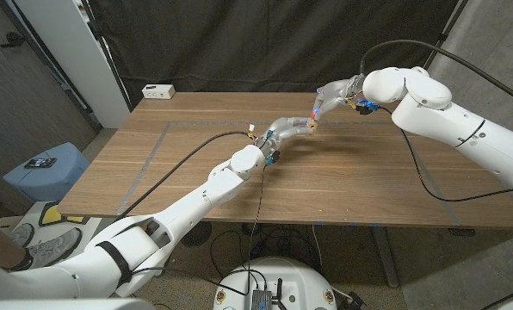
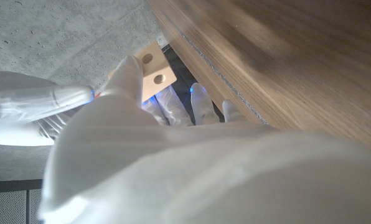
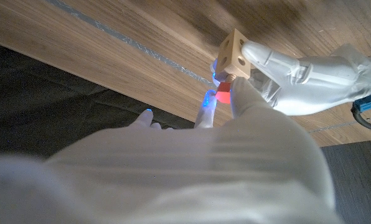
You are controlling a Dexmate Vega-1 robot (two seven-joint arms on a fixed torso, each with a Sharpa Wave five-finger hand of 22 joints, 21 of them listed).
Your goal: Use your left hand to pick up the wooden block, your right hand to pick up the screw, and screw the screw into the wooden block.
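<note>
Pale wooden block (image 3: 234, 52) with round holes held up in left hand (image 1: 284, 132) over brown table (image 1: 343, 185), red-headed screw (image 3: 223, 95) in the block near right hand (image 1: 332, 93), dark curtain (image 1: 265, 39) behind.

The left hand (image 2: 148, 143), gloved in white, held the wooden block (image 2: 153, 70), whose pale face showed two round holes. The right hand (image 2: 42, 109) reached in, its fingertip just beside the block. The desk (image 2: 285, 56) edge ran close by, with concrete wall (image 2: 48, 31) beyond.
</note>
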